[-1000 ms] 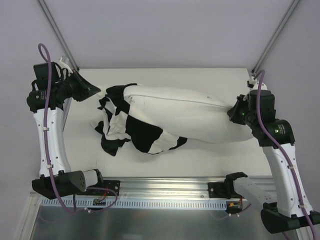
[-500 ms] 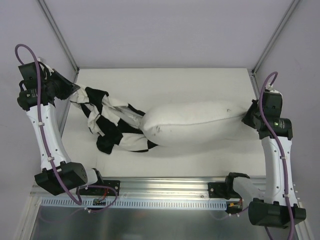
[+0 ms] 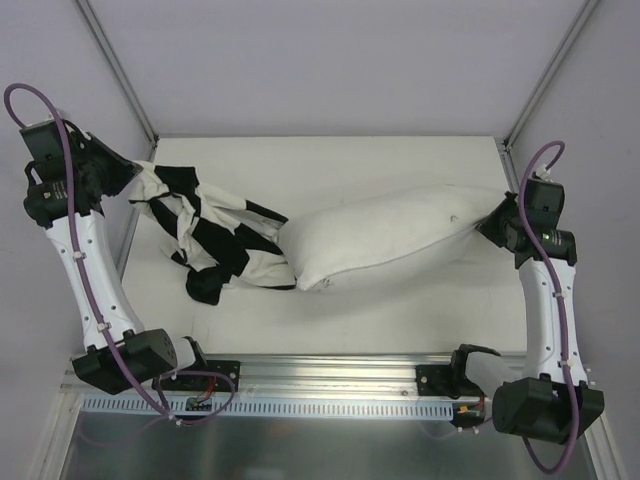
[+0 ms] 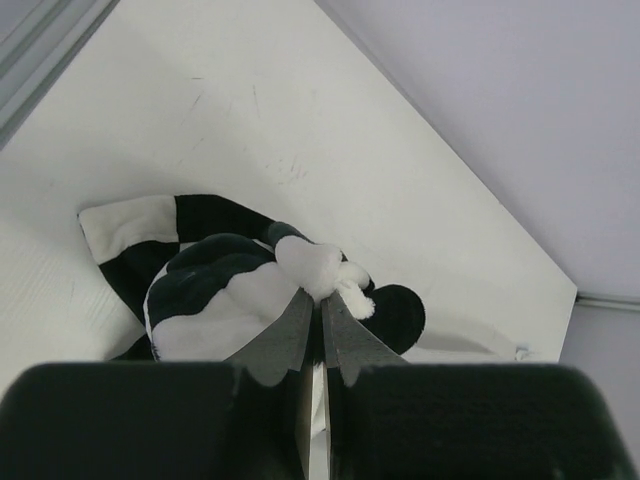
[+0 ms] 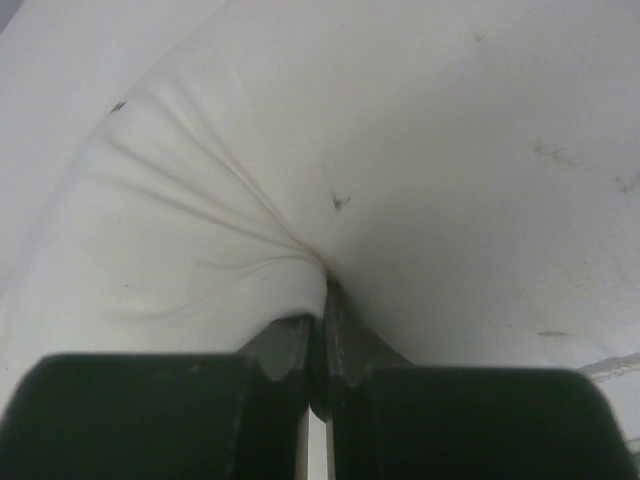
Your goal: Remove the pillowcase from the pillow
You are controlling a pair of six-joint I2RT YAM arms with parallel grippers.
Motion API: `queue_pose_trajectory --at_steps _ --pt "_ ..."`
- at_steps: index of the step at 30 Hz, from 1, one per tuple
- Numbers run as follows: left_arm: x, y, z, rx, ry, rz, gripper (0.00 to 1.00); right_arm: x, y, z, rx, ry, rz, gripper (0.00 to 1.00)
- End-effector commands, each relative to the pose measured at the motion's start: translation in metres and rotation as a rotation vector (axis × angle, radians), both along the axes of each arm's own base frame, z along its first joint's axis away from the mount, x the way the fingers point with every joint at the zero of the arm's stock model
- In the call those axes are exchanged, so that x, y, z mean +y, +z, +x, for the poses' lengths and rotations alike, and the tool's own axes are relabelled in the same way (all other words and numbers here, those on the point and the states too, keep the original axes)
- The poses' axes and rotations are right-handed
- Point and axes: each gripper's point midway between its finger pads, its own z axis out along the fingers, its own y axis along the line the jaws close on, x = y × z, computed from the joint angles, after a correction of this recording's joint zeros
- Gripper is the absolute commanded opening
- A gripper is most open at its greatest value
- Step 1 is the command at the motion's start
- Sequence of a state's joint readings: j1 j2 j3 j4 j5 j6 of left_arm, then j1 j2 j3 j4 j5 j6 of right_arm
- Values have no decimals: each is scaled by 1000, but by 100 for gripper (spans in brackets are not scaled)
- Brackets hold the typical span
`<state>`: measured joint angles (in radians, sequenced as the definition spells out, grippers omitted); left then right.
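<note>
The white pillow (image 3: 385,240) stretches across the table, tilted up toward the right. My right gripper (image 3: 497,222) is shut on its right end, the white fabric (image 5: 250,230) puckering into the closed fingers. The black-and-white checkered pillowcase (image 3: 215,235) hangs bunched to the left, its right edge only lying against the pillow's left end. My left gripper (image 3: 135,185) is shut on the pillowcase's far-left corner and holds it raised past the table's left edge. In the left wrist view a tuft of the pillowcase (image 4: 225,290) bulges out from my pinched fingertips (image 4: 322,300).
The white table (image 3: 400,320) has a metal rail (image 3: 340,385) along its near edge. Frame posts (image 3: 115,70) rise at the back corners. The arm bases (image 3: 150,360) stand at the near edge, left and right.
Both arms have pulled apart: the left one went left and up with the pillowcase, the right one went right with the pillow. The pillow has come out of the pillowcase.
</note>
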<state>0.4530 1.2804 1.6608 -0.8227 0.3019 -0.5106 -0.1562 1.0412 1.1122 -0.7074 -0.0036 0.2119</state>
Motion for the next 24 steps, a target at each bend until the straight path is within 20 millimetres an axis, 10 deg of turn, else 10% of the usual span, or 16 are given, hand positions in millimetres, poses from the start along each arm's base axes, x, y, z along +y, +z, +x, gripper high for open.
queue_pose_trajectory --at_steps 1,4,7,9,14,24 --pt "16 47 -6 -139 94 82 0 8 28 28 -145 17 64 1" --pt "23 63 -17 -173 165 117 0 5 28 26 -111 31 38 10" --pt "5 73 -15 -211 67 95 0 7 24 21 -93 30 45 74" --pt "-18 66 -8 -210 -78 61 32 21 19 19 -92 72 109 91" --pt "-36 3 -11 -62 -137 146 87 39 32 4 -140 133 134 95" --pt "-121 -107 -9 220 -386 264 99 54 31 -57 -103 211 78 96"
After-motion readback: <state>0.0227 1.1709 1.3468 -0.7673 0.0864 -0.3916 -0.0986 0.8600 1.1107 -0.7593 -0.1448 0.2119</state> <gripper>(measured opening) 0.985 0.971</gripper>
